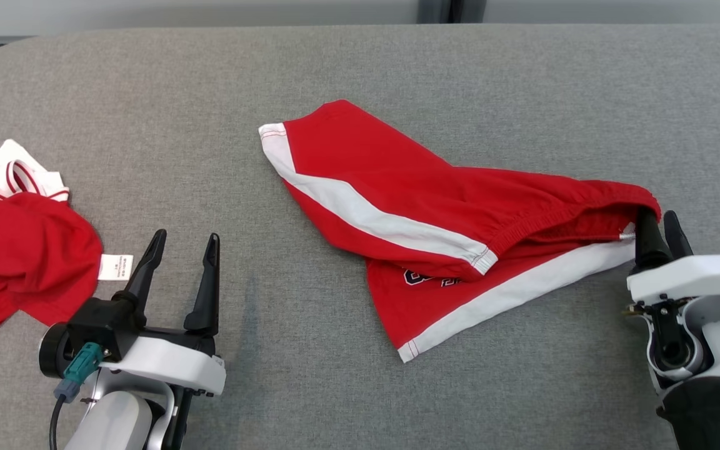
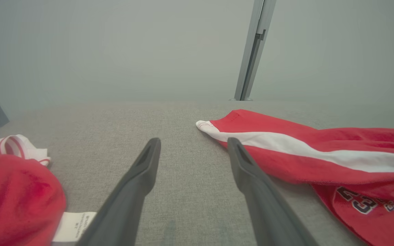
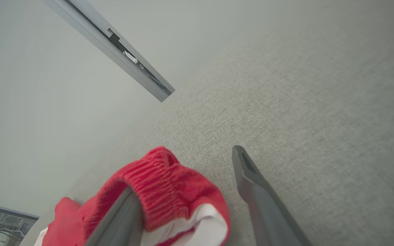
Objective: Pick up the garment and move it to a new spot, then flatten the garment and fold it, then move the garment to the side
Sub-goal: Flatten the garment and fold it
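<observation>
Found shorts (image 1: 410, 206) sprawled mid-frame, long axis upper left to right edge, waistband draped over one finger of the parted right gripper (image 1: 657, 217), the likewise parted left gripper (image 1: 186, 235) well apart, lower left.

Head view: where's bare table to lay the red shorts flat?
Free: the far strip of the grey fabric table behind the red white-striped shorts, and the patch between them and the crumpled red-and-white shirt. Crowded: the right edge by the right gripper.
</observation>
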Motion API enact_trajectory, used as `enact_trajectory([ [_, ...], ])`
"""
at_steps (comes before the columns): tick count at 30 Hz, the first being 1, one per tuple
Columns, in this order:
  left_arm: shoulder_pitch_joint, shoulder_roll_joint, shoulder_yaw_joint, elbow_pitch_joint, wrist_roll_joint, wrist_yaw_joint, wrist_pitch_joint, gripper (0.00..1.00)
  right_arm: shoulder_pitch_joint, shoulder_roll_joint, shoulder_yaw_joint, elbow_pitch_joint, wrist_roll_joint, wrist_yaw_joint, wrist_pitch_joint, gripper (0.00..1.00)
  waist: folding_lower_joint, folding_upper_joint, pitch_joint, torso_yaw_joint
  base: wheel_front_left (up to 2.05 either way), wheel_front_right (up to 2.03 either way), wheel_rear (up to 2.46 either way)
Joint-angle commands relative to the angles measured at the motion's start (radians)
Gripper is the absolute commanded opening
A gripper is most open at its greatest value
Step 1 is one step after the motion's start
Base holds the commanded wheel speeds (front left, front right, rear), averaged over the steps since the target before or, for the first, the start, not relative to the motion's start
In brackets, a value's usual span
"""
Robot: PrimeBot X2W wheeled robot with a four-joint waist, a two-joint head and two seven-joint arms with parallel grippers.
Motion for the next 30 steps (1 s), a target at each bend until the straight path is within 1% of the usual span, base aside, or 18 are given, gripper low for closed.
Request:
enact_trajectory([
  [1, 0.007, 0.003, 0.007, -0.001, 0.008, 0.002, -0.005, 1.00, 0.030, -0.016, 0.005, -0.026, 0.019, 0.000, -0.019, 1.00, 0.0000, 0.0000, -0.010, -0.007, 0.00, 0.00, 0.00],
  [3, 0.015, 0.003, 0.009, -0.004, 0.013, 0.003, -0.005, 1.00, 0.064, -0.027, 0.016, -0.064, 0.034, 0.000, -0.036, 1.00, 0.0000, 0.0000, -0.021, -0.014, 0.00, 0.00, 0.00],
  [8, 0.039, 0.008, 0.012, -0.010, 0.019, 0.010, -0.005, 1.00, 0.171, -0.049, 0.043, -0.164, 0.022, 0.000, -0.063, 1.00, 0.0000, 0.0000, -0.053, -0.032, 0.00, 0.00, 0.00],
  [12, 0.052, 0.014, 0.010, -0.016, 0.021, 0.017, -0.003, 1.00, 0.226, -0.045, 0.036, -0.198, 0.039, 0.000, -0.065, 1.00, 0.0000, 0.0000, -0.067, -0.042, 0.00, 0.00, 0.00],
  [15, 0.058, 0.019, 0.009, -0.023, 0.019, 0.019, 0.003, 1.00, 0.256, -0.047, 0.032, -0.206, 0.043, 0.000, -0.039, 1.00, 0.0000, 0.0000, -0.075, -0.049, 0.00, 0.00, 0.00],
  [18, 0.062, 0.020, 0.003, -0.027, 0.018, 0.021, 0.010, 1.00, 0.279, -0.073, 0.051, -0.195, -0.007, 0.000, -0.001, 1.00, 0.0000, 0.0000, -0.082, -0.051, 0.00, 0.00, 0.00],
  [22, 0.068, 0.019, -0.003, -0.028, 0.015, 0.024, 0.018, 1.00, 0.302, -0.073, 0.058, -0.212, -0.047, 0.000, 0.036, 1.00, 0.0000, 0.0000, -0.092, -0.049, 0.00, 0.00, 0.00],
  [26, 0.081, 0.021, -0.006, -0.032, 0.009, 0.031, 0.021, 1.00, 0.350, -0.055, 0.061, -0.265, -0.080, 0.000, 0.084, 1.00, 0.0000, 0.0000, -0.103, -0.050, 0.00, 0.00, 0.00],
  [28, 0.083, 0.022, -0.006, -0.035, 0.007, 0.035, 0.024, 1.00, 0.372, -0.051, 0.062, -0.298, -0.105, 0.000, 0.094, 1.00, 0.0000, 0.0000, -0.106, -0.051, 0.00, 0.00, 0.00],
  [30, 0.091, 0.023, -0.008, -0.038, 0.006, 0.037, 0.025, 1.00, 0.396, -0.056, 0.059, -0.340, -0.152, 0.000, 0.081, 1.00, 0.0000, 0.0000, -0.111, -0.052, 0.00, 0.00, 0.00],
])
